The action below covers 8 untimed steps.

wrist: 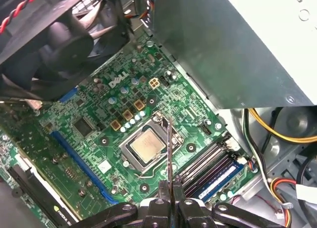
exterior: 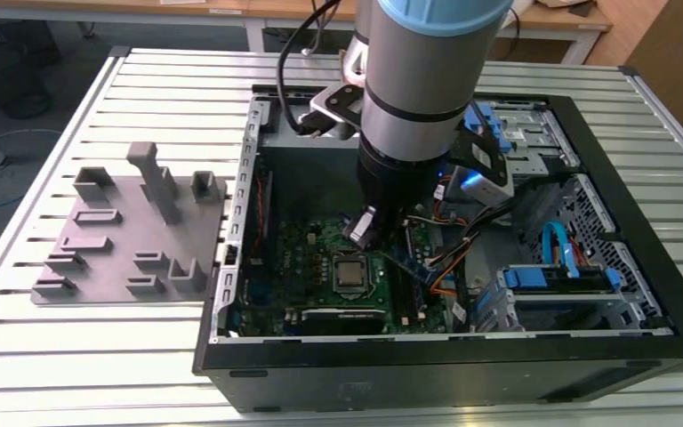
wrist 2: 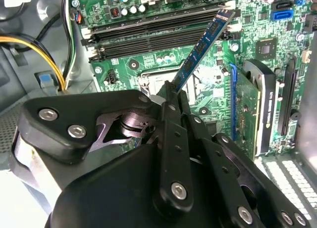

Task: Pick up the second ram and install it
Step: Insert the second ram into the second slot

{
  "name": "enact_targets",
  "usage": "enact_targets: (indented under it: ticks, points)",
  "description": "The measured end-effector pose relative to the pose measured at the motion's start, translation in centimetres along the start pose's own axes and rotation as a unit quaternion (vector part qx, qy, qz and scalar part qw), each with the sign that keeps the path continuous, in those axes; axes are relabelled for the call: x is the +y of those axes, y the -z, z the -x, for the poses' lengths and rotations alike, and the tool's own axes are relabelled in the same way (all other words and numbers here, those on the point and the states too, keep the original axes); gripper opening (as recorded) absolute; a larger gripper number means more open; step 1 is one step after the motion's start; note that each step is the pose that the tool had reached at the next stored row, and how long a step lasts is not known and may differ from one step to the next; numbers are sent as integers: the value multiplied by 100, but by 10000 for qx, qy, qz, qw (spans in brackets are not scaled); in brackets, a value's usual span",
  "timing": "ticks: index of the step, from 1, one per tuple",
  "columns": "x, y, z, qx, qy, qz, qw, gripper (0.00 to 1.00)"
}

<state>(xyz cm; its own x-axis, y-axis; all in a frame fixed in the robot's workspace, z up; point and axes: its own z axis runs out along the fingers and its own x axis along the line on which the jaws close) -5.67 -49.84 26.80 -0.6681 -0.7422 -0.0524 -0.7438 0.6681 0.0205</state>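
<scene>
My gripper [exterior: 361, 236] reaches down inside the open computer case [exterior: 626, 347], above the green motherboard [exterior: 317, 240]. It is shut on the second ram [wrist 2: 200, 47], a thin dark stick with chips along it that juts out from between the fingers [wrist 2: 168, 139]. In the first wrist view the ram [wrist: 170, 149] shows edge-on as a thin line above the gripper [wrist: 171, 189], hanging over the silver processor [wrist: 145, 145]. The long dark memory slots [wrist 2: 158, 32] lie just beyond the stick's far end, and the stick stands at an angle to them. The same slots [wrist: 210, 163] run beside the processor.
A grey plastic tray [exterior: 128, 240] with upright posts sits on the slatted table [exterior: 104, 374] at the exterior view's left of the case. Inside the case are a fan [wrist: 59, 40], a grey metal box [wrist: 237, 45], an expansion card [wrist 2: 252, 114], coloured cables [wrist 2: 54, 60] and blue drive brackets [exterior: 555, 267].
</scene>
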Motion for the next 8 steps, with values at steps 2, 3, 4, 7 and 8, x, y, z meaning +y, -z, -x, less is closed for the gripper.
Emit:
enact_targets:
  ticks: [2, 3, 4, 7, 8]
  points:
    - [0, 0, 0, -1, -86, -5, 10000, 14]
    - [0, -1, 0, -2, -127, -7, 9999, 14]
    - [0, -1, 0, -3, -169, -9, 9999, 14]
    - [0, -2, 0, -6, -297, -16, 9996, 14]
    - [0, -2, 0, -7, -339, -18, 9994, 14]
